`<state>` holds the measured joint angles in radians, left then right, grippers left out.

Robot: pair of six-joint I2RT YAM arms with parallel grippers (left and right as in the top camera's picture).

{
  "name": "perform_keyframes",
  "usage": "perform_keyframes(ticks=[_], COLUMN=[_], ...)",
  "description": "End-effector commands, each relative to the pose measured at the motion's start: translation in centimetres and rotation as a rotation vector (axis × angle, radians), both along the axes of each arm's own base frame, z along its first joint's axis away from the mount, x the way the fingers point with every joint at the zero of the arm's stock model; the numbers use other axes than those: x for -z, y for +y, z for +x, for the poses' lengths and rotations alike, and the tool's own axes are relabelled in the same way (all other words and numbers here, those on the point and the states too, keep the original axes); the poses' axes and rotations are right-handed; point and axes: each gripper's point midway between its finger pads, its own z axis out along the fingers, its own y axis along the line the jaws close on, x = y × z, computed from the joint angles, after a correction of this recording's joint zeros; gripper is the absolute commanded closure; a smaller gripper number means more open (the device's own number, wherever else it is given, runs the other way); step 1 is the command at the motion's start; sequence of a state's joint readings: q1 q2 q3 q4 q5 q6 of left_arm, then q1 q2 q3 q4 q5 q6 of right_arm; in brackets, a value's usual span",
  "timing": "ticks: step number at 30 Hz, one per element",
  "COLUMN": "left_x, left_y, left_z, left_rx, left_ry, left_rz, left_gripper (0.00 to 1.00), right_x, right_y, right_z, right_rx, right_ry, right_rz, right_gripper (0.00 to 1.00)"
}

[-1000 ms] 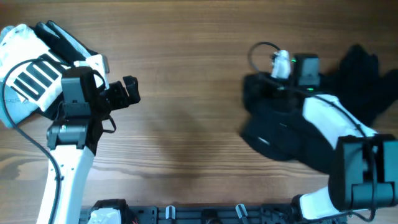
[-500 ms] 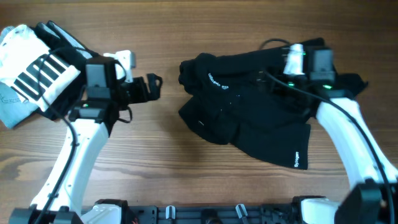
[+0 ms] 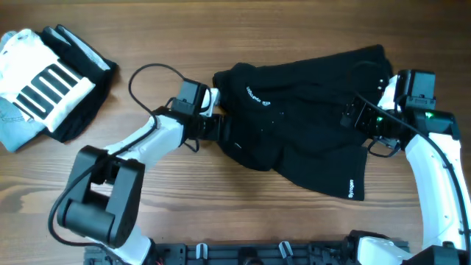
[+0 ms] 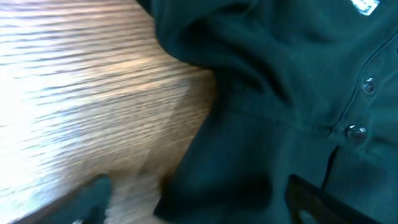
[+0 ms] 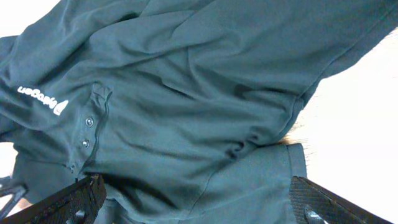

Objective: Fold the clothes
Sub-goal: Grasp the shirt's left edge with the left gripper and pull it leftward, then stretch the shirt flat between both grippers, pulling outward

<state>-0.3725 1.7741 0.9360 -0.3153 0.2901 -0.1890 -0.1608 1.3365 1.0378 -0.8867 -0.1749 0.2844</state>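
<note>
The black shirt [image 3: 294, 125] lies crumpled across the middle and right of the tabletop [image 3: 221, 44]. Its collar and button placket [image 5: 84, 142] point toward the left, and a hem corner with white lettering [image 3: 353, 188] trails toward the near edge. The left jaws sit at its left edge, spread wide over a fold of cloth and the bare wood beside it, gripping nothing. The right jaws stand wide open over the right side, likewise empty. The cloth looks bunched, so flattening probably comes first: each side should pinch a single layer at an outer edge, not a wad, then draw outward evenly. A stack of folded clothes [image 3: 44, 81] lies well apart at the far left.
</note>
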Motion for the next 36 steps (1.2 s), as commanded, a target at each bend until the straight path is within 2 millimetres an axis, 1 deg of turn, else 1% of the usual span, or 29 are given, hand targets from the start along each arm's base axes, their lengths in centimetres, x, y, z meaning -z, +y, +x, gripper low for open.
perform_keyframes(ticks=[1, 3, 4, 5, 6, 7, 8, 9, 11, 13, 14, 15, 16, 17, 18, 19, 20, 21, 22, 23, 26, 27, 29, 31, 33, 36], left_x=[1.6, 1.6, 1.6, 1.5, 1.4, 1.2, 0.5, -0.6, -4.0, -8.7, -10.2, -12.1, -12.7, -12.5, -11.6, -10.7, -9.4, -8.2, -7.5, -7.1, -5.5, -4.8, -2.8, -0.9, 0.9, 2.6], left_y=[-0.7, -0.6, -0.7, -0.7, 0.1, 1.2, 3.0, 5.4, 10.5, 15.8, 17.4, 19.0, 19.2, 18.7, 18.0, 17.4, 16.6, 15.8, 15.1, 14.4, 12.5, 11.9, 10.6, 9.2, 7.9, 7.2], left_z=[-0.8, -0.6, -0.5, -0.4, 0.3, 1.3, 2.7, 4.6, 8.6, 13.1, 14.1, 15.2, 15.4, 14.6, 13.3, 11.8, 9.3, 6.3, 3.8, 1.7, -3.2, -4.4, -6.1, -6.8, -6.5, -5.7], left_rx=[0.028, 0.024, 0.024, 0.023, -0.001, -0.037, -0.092, -0.168, -0.325, -0.475, -0.515, -0.541, -0.528, -0.499, -0.474, -0.459, -0.447, -0.440, -0.444, -0.435, -0.384, -0.363, -0.339, -0.290, -0.240, -0.206], left_ry=[0.033, 0.025, 0.021, 0.015, -0.009, -0.037, -0.076, -0.129, -0.231, -0.333, -0.359, -0.387, -0.379, -0.324, -0.246, -0.166, -0.043, 0.100, 0.216, 0.303, 0.483, 0.517, 0.548, 0.522, 0.447, 0.337], left_rz=[0.022, 0.029, 0.027, 0.026, 0.054, 0.095, 0.147, 0.207, 0.276, 0.247, 0.221, 0.160, 0.099, 0.026, -0.018, -0.042, -0.054, -0.050, -0.038, -0.023, 0.023, 0.035, 0.051, 0.059, 0.059, 0.100], left_gripper=[0.40, 0.77, 0.91, 0.96, 0.96, 0.96, 0.96, 0.96, 0.96, 0.96, 0.96, 0.80, 0.52, 0.11, 0.00, 0.00, 0.00, 0.00, 0.00, 0.00, 0.00, 0.00, 0.01, 0.04, 0.12, 0.16], right_x=[-0.2, 0.0, 0.1, 0.2, 0.3, 0.4, 0.6, 0.7, 0.7, 0.7, 0.7, 0.8, 0.8, 0.8, 0.9, 0.9, 1.1, 1.2, 1.3, 1.5, 1.7, 1.7, 1.7, 1.7, 1.7, 1.7], right_y=[-0.7, -1.3, -1.5, -1.7, -1.9, -2.4, -2.8, -3.1, -3.1, -3.1, -3.1, -3.1, -3.1, -3.1, -3.1, -3.0, -2.8, -2.6, -2.2, -1.7, -1.6, -1.6, -1.4, -1.2, -1.2, -1.1], right_z=[-0.5, -0.9, -1.2, -1.4, -1.7, -2.1, -2.5, -2.8, -3.0, -2.9, -2.9, -2.9, -2.9, -2.8, -2.9, -2.9, -3.0, -3.0, -3.1, -3.1, -3.4, -3.4, -3.3, -3.2, -3.2, -3.4], right_rx=[0.030, 0.063, 0.072, 0.076, 0.084, 0.110, 0.140, 0.152, 0.151, 0.149, 0.149, 0.149, 0.148, 0.146, 0.146, 0.144, 0.141, 0.135, 0.127, 0.118, 0.121, 0.134, 0.141, 0.137, 0.136, 0.136], right_ry=[0.016, 0.040, 0.051, 0.063, 0.075, 0.092, 0.109, 0.125, 0.133, 0.128, 0.129, 0.131, 0.131, 0.129, 0.131, 0.133, 0.136, 0.138, 0.140, 0.143, 0.158, 0.158, 0.155, 0.152, 0.153, 0.160], right_rz=[-0.031, -0.056, -0.070, -0.079, -0.093, -0.111, -0.127, -0.142, -0.146, -0.147, -0.146, -0.146, -0.146, -0.147, -0.147, -0.143, -0.133, -0.117, -0.097, -0.074, -0.064, -0.060, -0.044, -0.031, -0.032, -0.031], right_gripper=[0.00, 0.01, 0.01, 0.01, 0.04, 0.04, 0.06, 0.07, 0.10, 0.10, 0.10, 0.09, 0.05, 0.00, 0.00, 0.00, 0.00, 0.00, 0.00, 0.00, 0.00, 0.00, 0.00, 0.00, 0.00, 0.00])
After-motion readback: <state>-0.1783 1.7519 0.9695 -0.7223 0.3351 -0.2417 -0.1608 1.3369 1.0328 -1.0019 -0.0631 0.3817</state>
